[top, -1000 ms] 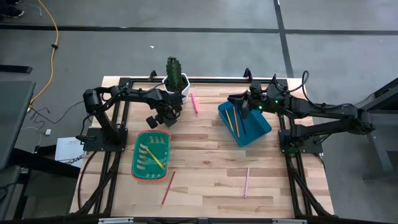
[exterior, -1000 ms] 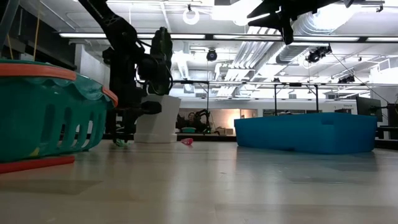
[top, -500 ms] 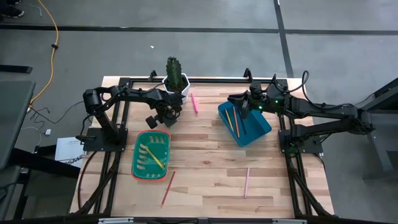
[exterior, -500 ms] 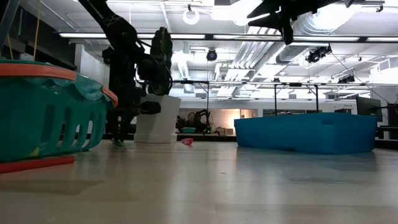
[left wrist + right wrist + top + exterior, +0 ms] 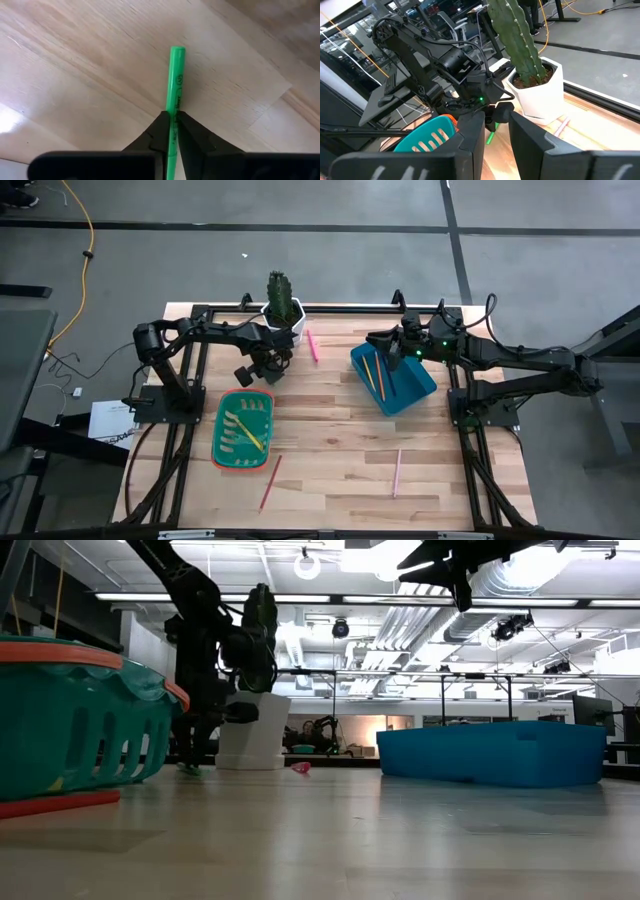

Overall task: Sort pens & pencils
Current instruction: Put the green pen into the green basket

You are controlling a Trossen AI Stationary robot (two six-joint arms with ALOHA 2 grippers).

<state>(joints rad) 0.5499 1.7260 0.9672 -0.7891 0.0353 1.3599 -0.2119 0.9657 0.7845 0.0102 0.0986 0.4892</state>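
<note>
My left hand [image 5: 172, 131] has just pinched shut on the green pen [image 5: 175, 85], which lies on the bench [image 5: 330, 430] in front of the potted cactus [image 5: 280, 298]. Next, I judge, comes lifting it toward the green basket [image 5: 262, 402].

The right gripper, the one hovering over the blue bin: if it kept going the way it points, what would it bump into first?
Probably the left gripper holding the green pen, with the potted cactus just beside that line; depth is hard to judge.
</note>
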